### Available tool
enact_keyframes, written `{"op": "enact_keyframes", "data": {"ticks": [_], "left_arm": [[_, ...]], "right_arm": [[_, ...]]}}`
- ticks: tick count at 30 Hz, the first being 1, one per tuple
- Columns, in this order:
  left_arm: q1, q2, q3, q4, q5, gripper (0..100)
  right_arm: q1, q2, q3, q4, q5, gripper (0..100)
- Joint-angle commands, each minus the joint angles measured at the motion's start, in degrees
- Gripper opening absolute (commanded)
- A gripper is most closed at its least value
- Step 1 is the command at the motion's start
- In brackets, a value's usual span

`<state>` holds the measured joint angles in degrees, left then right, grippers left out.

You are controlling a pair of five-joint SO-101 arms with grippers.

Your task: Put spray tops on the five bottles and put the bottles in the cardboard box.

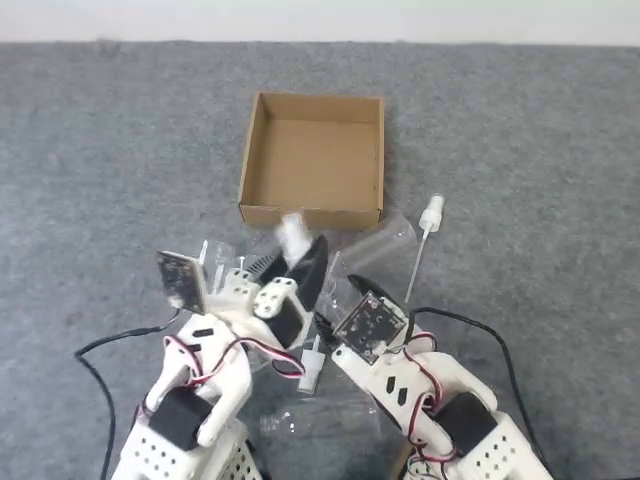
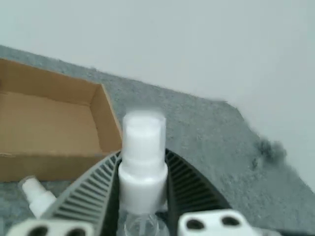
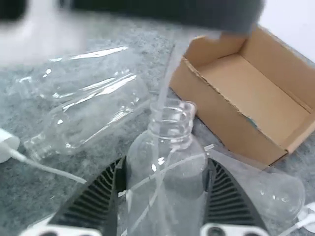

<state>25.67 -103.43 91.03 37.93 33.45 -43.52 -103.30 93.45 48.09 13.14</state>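
The left gripper [image 2: 142,158] is clamped on a white spray top [image 2: 143,140], and its thin tube [image 3: 170,73] runs down into the open neck of a clear bottle [image 3: 170,147]. The right gripper [image 3: 166,172] pinches that bottle upright. More bottles [image 3: 91,115] lie beside it (on their sides). Just beyond sits the cardboard box [image 1: 310,213] with a loose spray top [image 1: 430,215] near its corner.
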Motion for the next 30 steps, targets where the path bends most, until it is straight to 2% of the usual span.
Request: {"op": "enact_keyframes", "data": {"ticks": [1,13,20,24,27,30], "left_arm": [[2.4,-0.9,-0.2,0.0,-0.5,1],[3.9,-0.9,1.2,-0.1,-0.6,1],[3.8,-0.9,1.3,0.2,-0.6,1],[3.9,-0.9,1.3,0.4,-0.6,11],[4.2,-0.9,0.7,3.8,-0.6,22],[5.2,-0.9,0.0,5.7,-0.5,28]], "right_arm": [[1.6,-0.7,-4.6,-0.7,-1.0,11.2],[1.7,-0.7,-5.5,-0.7,-1.1,11.2],[1.7,-0.7,-6.6,-0.7,-3.7,11.2],[1.7,-0.7,-6.4,-0.7,-3.7,11.2],[1.7,-0.7,-6.3,-0.7,-3.7,11.2],[1.6,-0.7,-6.3,-0.7,-3.7,11.2]]}}
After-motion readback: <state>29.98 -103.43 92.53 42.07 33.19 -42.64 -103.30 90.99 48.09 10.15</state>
